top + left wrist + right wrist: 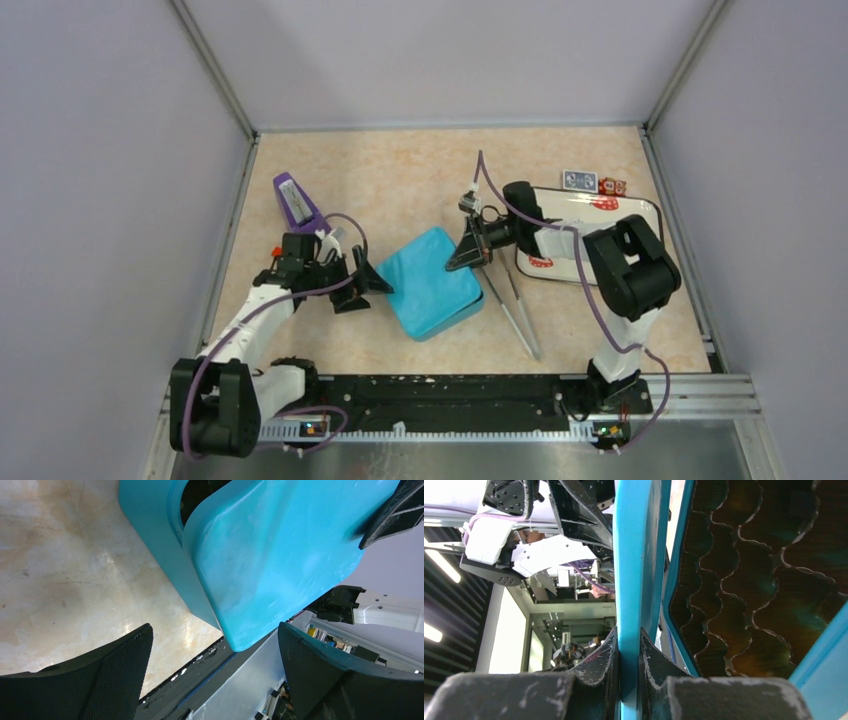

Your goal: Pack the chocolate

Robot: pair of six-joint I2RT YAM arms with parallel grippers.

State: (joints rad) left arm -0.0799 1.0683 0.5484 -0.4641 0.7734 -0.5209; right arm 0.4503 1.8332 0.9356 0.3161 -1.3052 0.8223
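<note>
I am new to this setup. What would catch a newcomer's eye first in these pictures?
The bright teal box at the centre of the table stands out first; the right jaws are shut on the edge of its lid, baring a brown scalloped insert. The left jaws stand open at the box's left, and metal tongs lie on its right.

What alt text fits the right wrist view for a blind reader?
The right claw is shut on the edge of a turquoise lid. Right of it, the box holds a dark brown tray with wavy pockets.
</note>
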